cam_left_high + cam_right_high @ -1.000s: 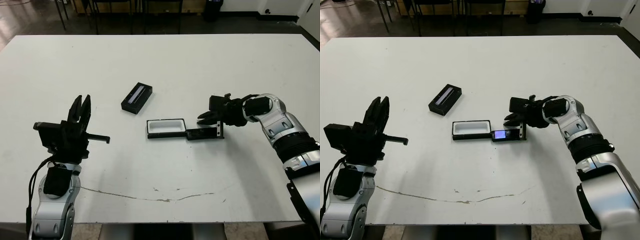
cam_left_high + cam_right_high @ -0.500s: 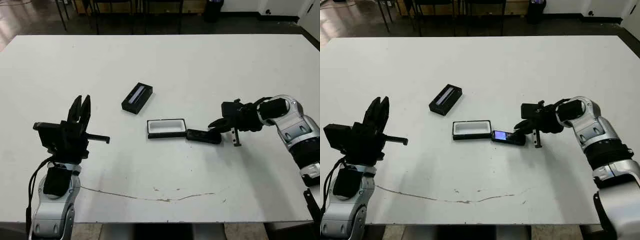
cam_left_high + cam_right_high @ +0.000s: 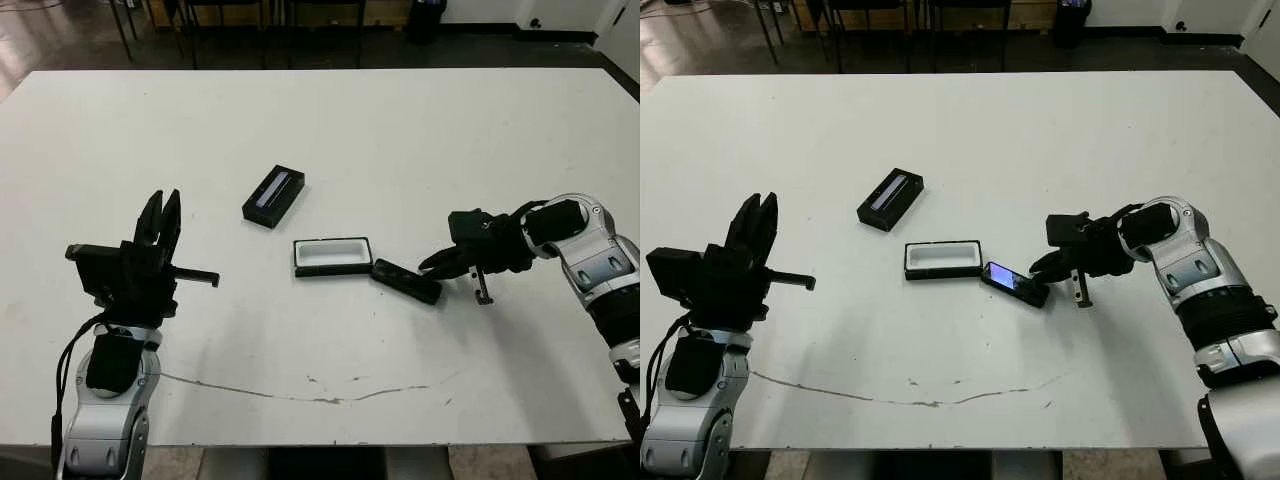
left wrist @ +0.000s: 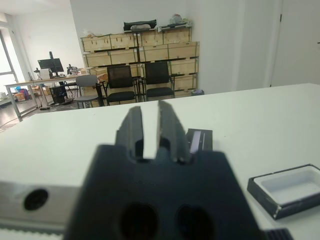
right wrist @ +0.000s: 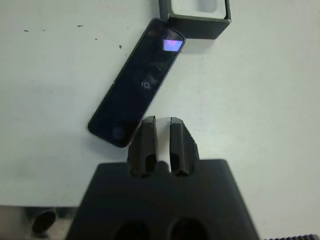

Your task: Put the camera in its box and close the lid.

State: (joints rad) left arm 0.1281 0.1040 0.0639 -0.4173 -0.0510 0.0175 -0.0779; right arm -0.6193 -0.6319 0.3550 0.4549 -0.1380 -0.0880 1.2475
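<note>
The camera [image 3: 406, 281], a flat black bar, lies slanted on the table with one end close to the right end of the box [image 3: 332, 255]; its lens end shows a lilac glint [image 5: 172, 45]. The white-lined box stands open with nothing in it. The lid [image 3: 274, 195], black with a pale strip, lies apart at the box's far left. My right gripper [image 3: 437, 264] hovers low at the camera's outer end, shut with nothing held; in the right wrist view its fingertips [image 5: 148, 131] stand beside the camera's long edge, near that end. My left gripper [image 3: 160, 212] is raised at the left, shut, far from everything.
A thin dark scratch [image 3: 300, 392] runs along the table near its front edge. Chairs [image 4: 157, 80] and stacked wooden crates [image 4: 150, 45] stand beyond the far edge. Bare table [image 3: 420, 150] lies behind the box and between the two arms.
My right gripper has drawn back to the right, off the camera. The camera's outer end has swung toward the table's front, so it lies slanted instead of in line with the box. The left arm is still.
</note>
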